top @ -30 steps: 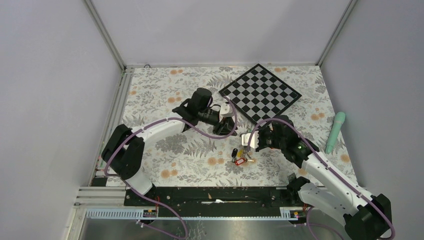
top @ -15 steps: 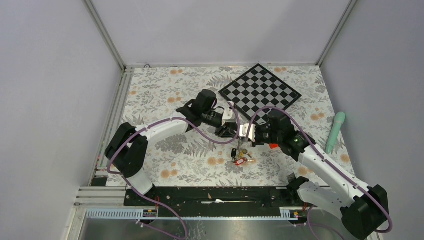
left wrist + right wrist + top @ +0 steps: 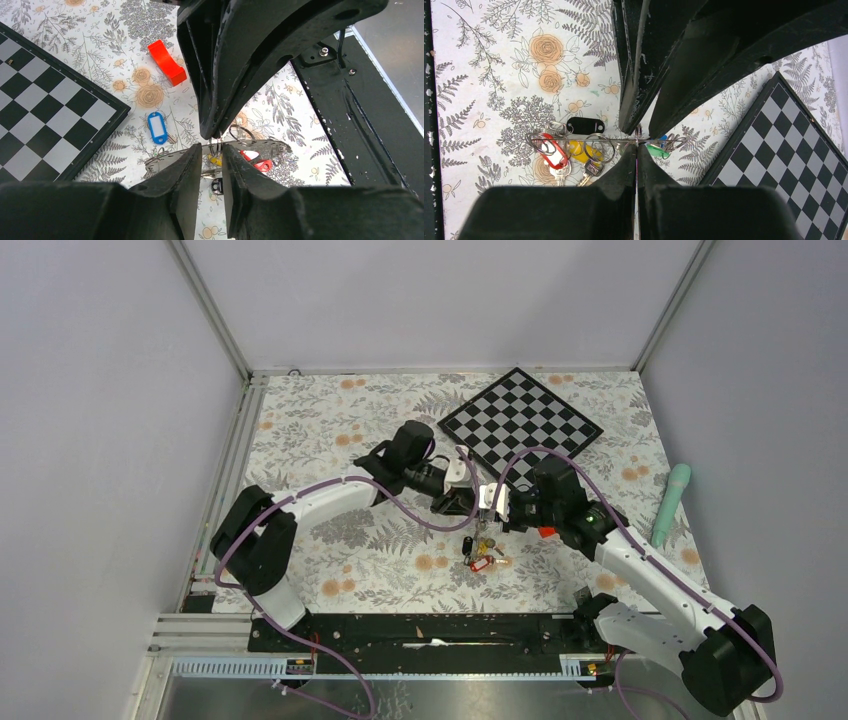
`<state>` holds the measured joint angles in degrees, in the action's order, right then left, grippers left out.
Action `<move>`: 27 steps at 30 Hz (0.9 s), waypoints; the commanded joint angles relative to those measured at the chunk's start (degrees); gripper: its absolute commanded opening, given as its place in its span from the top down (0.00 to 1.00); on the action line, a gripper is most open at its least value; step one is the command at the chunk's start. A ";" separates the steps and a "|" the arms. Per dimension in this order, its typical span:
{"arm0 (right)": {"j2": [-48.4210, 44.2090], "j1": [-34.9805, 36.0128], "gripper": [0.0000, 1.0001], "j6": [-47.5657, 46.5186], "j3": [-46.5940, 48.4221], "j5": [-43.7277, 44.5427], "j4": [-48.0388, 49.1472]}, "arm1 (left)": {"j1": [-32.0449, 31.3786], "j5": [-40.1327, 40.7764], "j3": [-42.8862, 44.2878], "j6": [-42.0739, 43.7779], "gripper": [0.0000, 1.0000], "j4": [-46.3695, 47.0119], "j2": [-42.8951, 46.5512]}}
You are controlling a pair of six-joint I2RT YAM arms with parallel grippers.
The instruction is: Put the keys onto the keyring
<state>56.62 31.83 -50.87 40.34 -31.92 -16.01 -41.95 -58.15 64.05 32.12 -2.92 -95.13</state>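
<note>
The keyring (image 3: 260, 148) is a thin grey metal plate held edge-up above the table. My right gripper (image 3: 637, 145) is shut on its edge. It carries wire loops. Beneath it lie the keys: red tag (image 3: 553, 152), yellow tag (image 3: 584, 150), black tag (image 3: 584, 125) and green tag (image 3: 655, 150). A blue-tagged key (image 3: 157, 127) lies apart near the board. My left gripper (image 3: 212, 162) meets the keyring from the other side. Its jaws are narrowly open, with a small wire loop (image 3: 216, 147) and the plate's edge in the gap. In the top view both grippers meet at the keyring (image 3: 487, 510).
A red oblong block (image 3: 166, 61) lies on the floral mat just right of the gripper tips. The chequered board (image 3: 520, 425) sits at the back. A mint-green cylinder (image 3: 671, 502) lies at the right edge. The black base rail (image 3: 430, 635) runs along the near edge.
My left gripper has barely moved and its jaws have narrowed a little. My right gripper has carried the keyring left and away from the red block.
</note>
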 commanded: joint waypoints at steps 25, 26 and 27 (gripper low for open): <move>1.80 -1.76 0.71 8.24 8.48 -3.03 -1.95 | 2.52 -9.15 -14.43 -36.78 1.00 46.48 2.91; 1.75 -2.16 0.70 8.75 8.83 -3.76 -2.26 | 2.97 -9.17 -16.18 -41.28 1.00 55.08 2.77; 1.83 -2.55 0.68 8.99 9.25 -4.61 -2.67 | 3.40 -8.99 -17.45 -44.58 1.00 60.23 2.54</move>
<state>58.30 30.81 -44.73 45.63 -32.77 -18.59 -39.99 -62.57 51.46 7.57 26.00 -95.02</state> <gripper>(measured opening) 0.285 0.014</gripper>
